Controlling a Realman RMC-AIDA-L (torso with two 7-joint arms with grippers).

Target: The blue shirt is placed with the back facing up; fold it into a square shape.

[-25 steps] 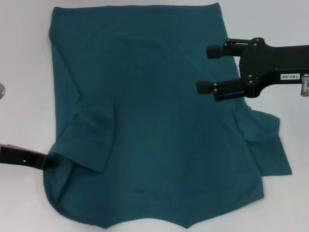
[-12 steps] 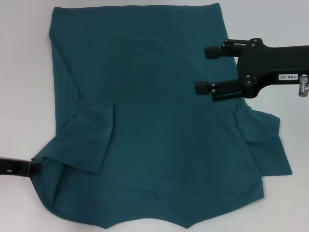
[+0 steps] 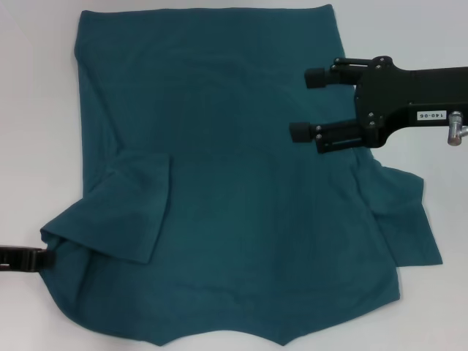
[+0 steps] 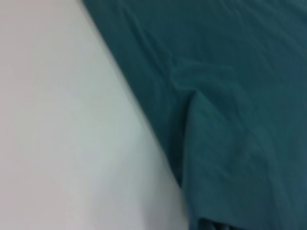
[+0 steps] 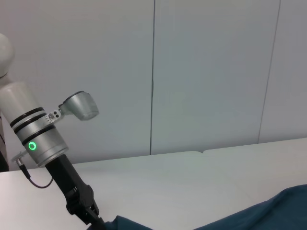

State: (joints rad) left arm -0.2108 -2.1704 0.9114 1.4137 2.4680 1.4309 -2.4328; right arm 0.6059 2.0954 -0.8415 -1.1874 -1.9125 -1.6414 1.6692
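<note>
Blue shirt (image 3: 234, 183) fills frame centre on white table (image 3: 36, 110). Left gripper (image 3: 33, 259), lower left edge, seemingly pinching the sleeve corner; closure unclear. Right gripper (image 3: 306, 104), upper right, fingers apart above cloth, probably ready to pin.

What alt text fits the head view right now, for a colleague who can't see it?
A large dark teal-blue T-shirt lies spread on a white table. The right gripper hovers open over its right side; the left gripper meets the shirt's lower-left edge.
</note>
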